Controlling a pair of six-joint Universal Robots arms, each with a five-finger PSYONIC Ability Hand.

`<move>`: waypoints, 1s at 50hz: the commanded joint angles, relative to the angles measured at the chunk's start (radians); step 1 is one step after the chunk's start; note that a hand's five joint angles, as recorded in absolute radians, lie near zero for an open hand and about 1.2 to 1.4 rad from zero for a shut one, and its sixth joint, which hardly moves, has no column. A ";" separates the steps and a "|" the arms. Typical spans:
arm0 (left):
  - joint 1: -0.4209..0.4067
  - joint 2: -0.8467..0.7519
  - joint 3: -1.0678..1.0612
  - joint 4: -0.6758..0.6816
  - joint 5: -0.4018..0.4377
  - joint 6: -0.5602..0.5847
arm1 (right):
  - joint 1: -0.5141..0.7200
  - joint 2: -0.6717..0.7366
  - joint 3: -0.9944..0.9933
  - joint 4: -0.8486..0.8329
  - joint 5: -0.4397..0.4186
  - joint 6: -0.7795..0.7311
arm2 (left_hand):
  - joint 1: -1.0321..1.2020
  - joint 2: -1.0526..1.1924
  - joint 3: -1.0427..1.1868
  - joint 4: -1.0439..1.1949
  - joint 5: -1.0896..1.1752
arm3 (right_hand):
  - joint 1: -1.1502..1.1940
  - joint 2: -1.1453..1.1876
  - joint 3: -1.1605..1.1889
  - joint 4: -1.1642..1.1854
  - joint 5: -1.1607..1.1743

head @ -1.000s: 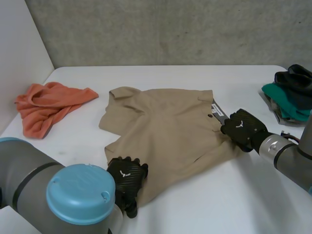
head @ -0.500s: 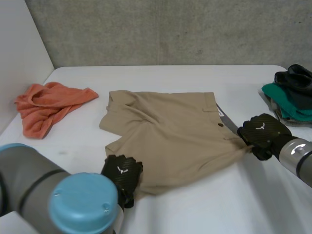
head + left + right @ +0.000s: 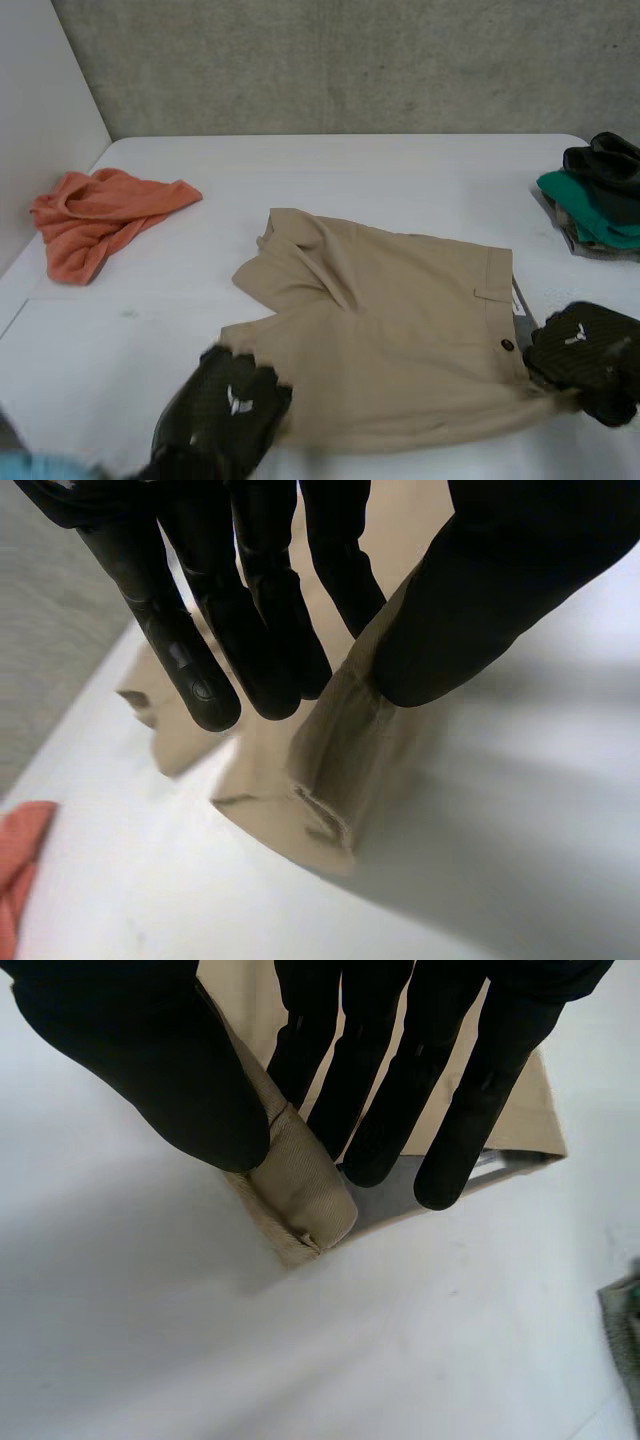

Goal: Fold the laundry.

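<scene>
While left robot hand (image 3: 228,408), right robot hand (image 3: 580,347) each pinch corner of khaki shorts (image 3: 400,320), garment slid nearer, rightward.

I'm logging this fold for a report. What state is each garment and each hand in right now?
tan shorts: spread mostly flat, far leg rumpled, pinched at both near corners.
left hand: shut, pinching the leg-hem corner.
right hand: shut, pinching the waistband corner.
orange cloth: crumpled, unfolded.
green and black clothes: in a heap.
</scene>
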 commanded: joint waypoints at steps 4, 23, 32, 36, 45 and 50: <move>0.203 -0.219 0.185 0.382 0.042 0.264 | 0.034 0.239 -0.185 -0.251 0.003 0.241 | 0.258 0.200 0.203 0.199 0.219 | 0.300 0.219 0.197 0.196 0.232; 0.327 -0.848 0.836 0.748 0.292 0.482 | 0.247 0.719 -0.578 -0.877 0.241 0.362 | 0.258 0.200 0.203 0.199 0.219 | 0.300 0.219 0.197 0.196 0.232; 0.330 -0.947 0.956 0.754 0.281 0.468 | 0.281 0.837 -0.641 -1.103 0.384 0.375 | -0.922 -0.981 -0.977 -0.982 -0.962 | -0.921 -1.003 -1.024 -1.025 -0.990; 0.307 -0.895 0.927 0.749 0.266 0.458 | 0.281 0.741 -0.555 -1.050 0.388 0.433 | -0.963 -1.022 -1.018 -1.023 -1.003 | -0.921 -1.003 -1.024 -1.025 -0.990; 0.278 -0.645 0.619 0.745 0.237 0.331 | 0.255 0.491 -0.356 -0.690 0.238 0.556 | -0.963 -1.022 -1.018 -1.023 -1.003 | -0.900 -0.981 -1.002 -1.004 -0.968; 0.278 -0.540 0.469 0.746 0.238 0.234 | 0.175 0.458 -0.259 -0.620 0.200 0.579 | -0.963 -1.022 -1.018 -1.023 -1.003 | -0.826 -0.908 -0.929 -0.930 -0.894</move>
